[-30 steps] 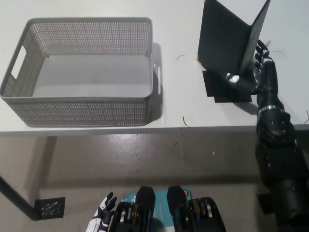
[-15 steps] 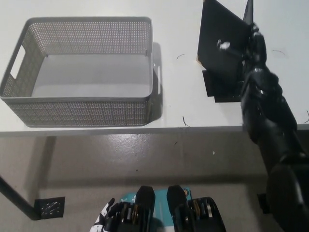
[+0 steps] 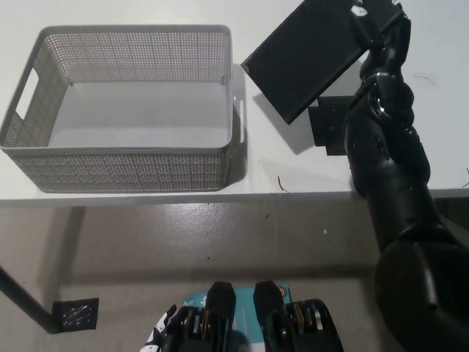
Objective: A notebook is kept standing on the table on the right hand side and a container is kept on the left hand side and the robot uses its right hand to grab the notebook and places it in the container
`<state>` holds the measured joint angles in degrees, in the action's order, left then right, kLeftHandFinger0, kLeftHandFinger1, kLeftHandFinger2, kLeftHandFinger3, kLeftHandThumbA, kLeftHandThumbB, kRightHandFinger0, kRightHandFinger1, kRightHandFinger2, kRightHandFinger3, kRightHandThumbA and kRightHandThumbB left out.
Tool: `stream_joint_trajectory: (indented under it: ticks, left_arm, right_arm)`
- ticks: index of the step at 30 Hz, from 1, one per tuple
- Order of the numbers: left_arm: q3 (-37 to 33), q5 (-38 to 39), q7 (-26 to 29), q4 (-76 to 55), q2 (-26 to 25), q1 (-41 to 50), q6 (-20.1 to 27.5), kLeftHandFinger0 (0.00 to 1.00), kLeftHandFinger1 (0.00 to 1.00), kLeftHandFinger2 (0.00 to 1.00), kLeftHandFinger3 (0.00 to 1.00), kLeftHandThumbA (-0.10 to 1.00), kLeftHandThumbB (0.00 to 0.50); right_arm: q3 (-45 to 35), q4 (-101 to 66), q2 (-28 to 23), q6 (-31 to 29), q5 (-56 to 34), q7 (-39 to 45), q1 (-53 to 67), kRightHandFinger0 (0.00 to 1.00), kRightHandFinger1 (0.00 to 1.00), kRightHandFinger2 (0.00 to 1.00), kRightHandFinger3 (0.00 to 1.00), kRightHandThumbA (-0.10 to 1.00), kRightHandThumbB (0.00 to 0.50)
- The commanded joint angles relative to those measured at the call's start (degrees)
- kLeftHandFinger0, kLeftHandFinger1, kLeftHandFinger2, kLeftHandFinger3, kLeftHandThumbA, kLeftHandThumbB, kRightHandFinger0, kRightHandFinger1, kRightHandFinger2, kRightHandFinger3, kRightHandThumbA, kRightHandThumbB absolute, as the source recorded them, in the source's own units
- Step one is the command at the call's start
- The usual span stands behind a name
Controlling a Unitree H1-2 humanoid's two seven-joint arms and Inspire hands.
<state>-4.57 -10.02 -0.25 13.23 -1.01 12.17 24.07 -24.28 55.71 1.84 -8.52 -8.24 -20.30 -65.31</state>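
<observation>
Notebook [image 3: 308, 62] hangs tilted above the table [image 3: 278, 158], clamped in the right hand [image 3: 375, 33]; carry it left, clear the mesh basket [image 3: 124, 172] rim (left hand [image 3: 157, 339] barely visible, state unclear).

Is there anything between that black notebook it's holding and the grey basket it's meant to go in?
Nothing visible. The right hand holds the notebook tilted above the table, just right of the basket. Only bare table and the basket's right wall lie between, and the basket looks empty.

white table [image 3: 146, 15] | grey floor [image 3: 220, 235] | black perforated plate [image 3: 75, 314] on floor
</observation>
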Motion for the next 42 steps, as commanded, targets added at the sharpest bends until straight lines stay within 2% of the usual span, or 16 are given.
stream_joint_trajectory:
  ticks: [1, 4, 6, 7, 8, 12, 19, 23, 26, 29, 32, 34, 35, 36, 39, 42]
  left_arm:
    - [-0.1, -0.6, 1.3, -0.3, 0.1, 0.9, 2.3, 1.0, 1.0, 1.0, 1.0, 1.0, 0.416]
    - [-0.1, -0.3, 1.1, -0.5, 0.0, 1.8, 2.0, 1.0, 1.0, 1.0, 1.0, 1.0, 0.421]
    - [-0.1, -0.3, 1.0, -0.9, 0.1, 2.0, 1.3, 1.0, 1.0, 1.0, 1.0, 1.0, 0.424]
    - [-0.3, -0.7, 0.9, -1.3, 0.1, 2.6, 1.2, 1.0, 1.0, 1.0, 1.0, 1.0, 0.419]
    - [-0.4, -1.0, 1.0, -1.7, 0.1, 2.9, 0.8, 1.0, 1.0, 1.0, 1.0, 1.0, 0.421]
    - [-0.3, -1.2, 1.1, -1.4, 0.2, 2.7, 1.1, 1.0, 1.0, 1.0, 1.0, 1.0, 0.411]
    - [-0.8, -1.6, 1.0, -0.8, 0.4, 3.6, 1.3, 1.0, 1.0, 1.0, 1.0, 1.0, 0.423]
    - [-1.4, -1.6, 0.8, -0.3, 0.3, 3.8, 2.0, 1.0, 1.0, 1.0, 1.0, 1.0, 0.418]
    - [-1.7, -1.4, 0.9, 0.2, 0.3, 3.5, 2.4, 1.0, 1.0, 1.0, 1.0, 1.0, 0.413]
    - [-2.0, -1.8, 1.0, 0.7, 0.2, 3.1, 2.8, 1.0, 1.0, 1.0, 1.0, 1.0, 0.421]
    - [-2.3, -2.0, 1.0, 0.5, 0.2, 3.2, 2.8, 1.0, 1.0, 1.0, 1.0, 1.0, 0.418]
    - [-2.5, -2.5, 1.2, 0.4, 0.4, 3.3, 2.8, 1.0, 1.0, 1.0, 1.0, 1.0, 0.421]
    - [-2.6, -2.6, 1.4, 0.4, 0.4, 3.4, 2.9, 1.0, 1.0, 1.0, 1.0, 1.0, 0.412]
    - [-2.7, -2.6, 1.5, 0.3, 0.3, 3.3, 2.9, 1.0, 1.0, 1.0, 1.0, 1.0, 0.407]
    - [-2.9, -2.1, 1.1, 0.1, 0.3, 3.1, 2.9, 1.0, 1.0, 1.0, 1.0, 1.0, 0.396]
    - [-3.3, -2.3, 0.8, 0.1, 0.4, 3.2, 2.9, 1.0, 1.0, 1.0, 1.0, 1.0, 0.402]
  right_arm:
    - [-0.8, -6.1, 0.1, -2.4, -4.8, 1.5, -1.2, 0.0, 0.22, 0.62, 0.71, -0.1, 0.076]
    - [-1.3, -9.9, 1.2, -0.6, -7.5, 2.6, 0.5, 0.0, 0.22, 0.61, 0.71, -0.1, 0.076]
    - [-1.5, -14.0, 2.3, 2.1, -9.3, 2.3, 0.9, 0.0, 0.24, 0.65, 0.72, -0.1, 0.072]
    - [-1.0, -19.0, 3.5, 5.4, -9.3, 0.9, 1.8, 0.0, 0.23, 0.69, 0.73, -0.1, 0.052]
    - [-0.6, -21.7, 4.3, 6.3, -9.9, 0.9, 2.1, 0.0, 0.18, 0.68, 0.71, -0.1, 0.044]
    - [0.1, -30.6, 7.4, 10.7, -13.5, 0.3, 1.3, 0.0, 0.22, 0.73, 0.76, -0.1, 0.047]
    - [1.4, -36.6, 11.5, 13.7, -14.2, -2.4, -0.7, 0.0, 0.18, 0.7, 0.69, -0.1, 0.051]
    - [2.3, -34.5, 13.4, 12.2, -13.5, -2.8, -1.3, 0.0, 0.19, 0.72, 0.69, -0.1, 0.046]
    - [3.8, -31.4, 14.2, 10.0, -11.5, -2.8, -1.7, 0.0, 0.18, 0.7, 0.69, -0.1, 0.048]
    - [5.8, -25.4, 15.1, 6.0, -8.9, -2.9, -2.5, 0.0, 0.24, 0.73, 0.68, -0.1, 0.058]
    - [8.9, -19.4, 14.9, 2.8, -4.5, -4.2, -3.1, 0.0, 0.26, 0.73, 0.72, -0.1, 0.06]
    - [12.3, -13.1, 14.4, 0.9, 0.1, -6.5, -3.8, 0.0, 0.15, 0.58, 0.7, -0.1, 0.047]
    - [14.7, -9.6, 14.0, 0.1, 3.0, -7.8, -4.3, 0.0, 0.07, 0.5, 0.65, -0.1, 0.048]
    - [16.2, -6.8, 13.8, 0.0, 4.9, -9.7, -5.0, 0.0, 0.03, 0.47, 0.63, -0.1, 0.064]
    - [18.6, 0.1, 13.3, -2.2, 6.0, -11.6, -6.9, 0.0, 0.02, 0.49, 0.69, -0.1, 0.073]
    - [20.8, 7.1, 13.0, -4.7, 7.5, -15.0, -9.4, 0.0, 0.01, 0.48, 0.65, -0.1, 0.093]
